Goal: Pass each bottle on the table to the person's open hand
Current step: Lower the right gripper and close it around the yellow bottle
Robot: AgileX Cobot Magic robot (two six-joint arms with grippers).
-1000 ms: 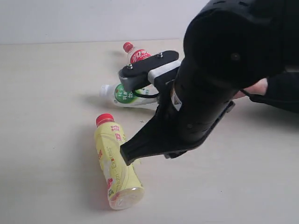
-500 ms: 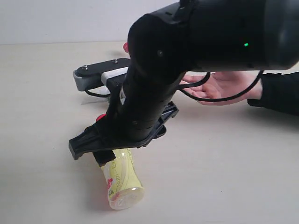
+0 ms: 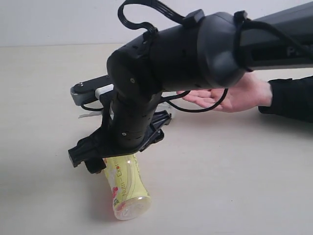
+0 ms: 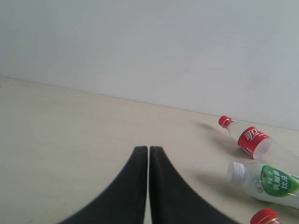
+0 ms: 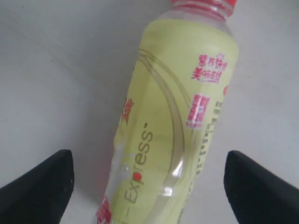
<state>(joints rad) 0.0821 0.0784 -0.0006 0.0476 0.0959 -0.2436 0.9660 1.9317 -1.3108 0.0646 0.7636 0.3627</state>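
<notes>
A yellow bottle [image 3: 126, 188] with a red cap lies on its side on the table [image 3: 44, 147]. My right gripper [image 3: 90, 159] reaches across to the left and hangs open just above its upper half. In the right wrist view the yellow bottle [image 5: 173, 121] lies between the two spread fingertips [image 5: 44, 182] of the right gripper [image 5: 149, 186], untouched. The person's open hand [image 3: 234, 95] waits palm up at the right, empty. My left gripper [image 4: 148, 150] is shut on nothing, with a red-label bottle [image 4: 251, 140] and a green-white-label bottle [image 4: 273, 182] lying beyond it.
My right arm [image 3: 186, 54] fills the middle of the exterior view and hides the two clear bottles behind it. A pale wall [image 3: 49, 19] backs the table's far edge. A red cap [image 4: 264, 217] shows at the edge of the left wrist view.
The right arm has swung left from the person's hand and come down over the yellow bottle. Its jaws have gone from nearly shut to wide open. The left gripper has not moved.
</notes>
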